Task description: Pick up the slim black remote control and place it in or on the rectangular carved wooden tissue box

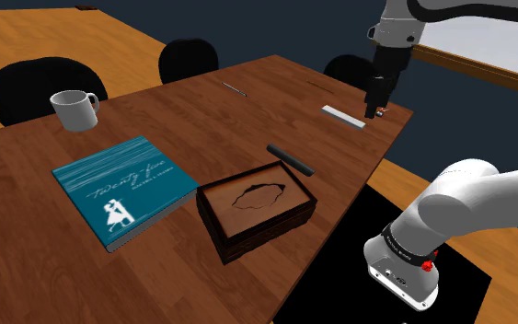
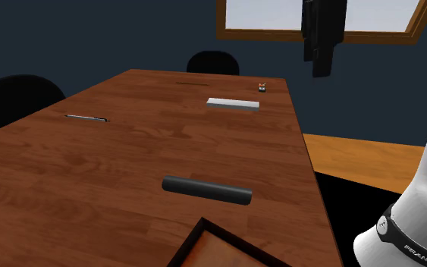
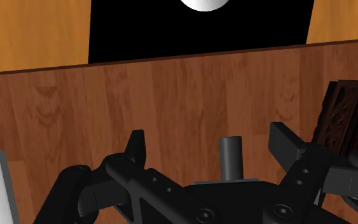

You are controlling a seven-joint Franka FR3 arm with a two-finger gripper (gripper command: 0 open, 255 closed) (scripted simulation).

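Note:
The slim black remote (image 1: pixel 291 159) lies flat on the wooden table, just beyond the dark carved tissue box (image 1: pixel 256 209) with its oval top slot. My gripper (image 1: pixel 374 111) hangs well above the table near its edge, off to one side of a pale flat bar, apart from the remote. In the second exterior view the remote (image 2: pixel 206 189) lies near the box's corner (image 2: pixel 223 246), and the gripper (image 2: pixel 321 70) hangs high beside the window. In the wrist view the fingers (image 3: pixel 137 144) stand apart and open; the remote (image 3: pixel 231 156) shows end-on far below them, with the box (image 3: pixel 346 118) beside it.
A pale flat bar (image 1: pixel 344 116) lies off to one side of the gripper. A teal book (image 1: pixel 123 190), a white mug (image 1: pixel 75 109) and a thin pen (image 1: pixel 235 88) are spread over the table (image 1: pixel 201 120). A tiny object (image 2: pixel 262 86) sits near the far edge. Dark chairs stand behind; the black stand (image 3: pixel 199 32) adjoins the table.

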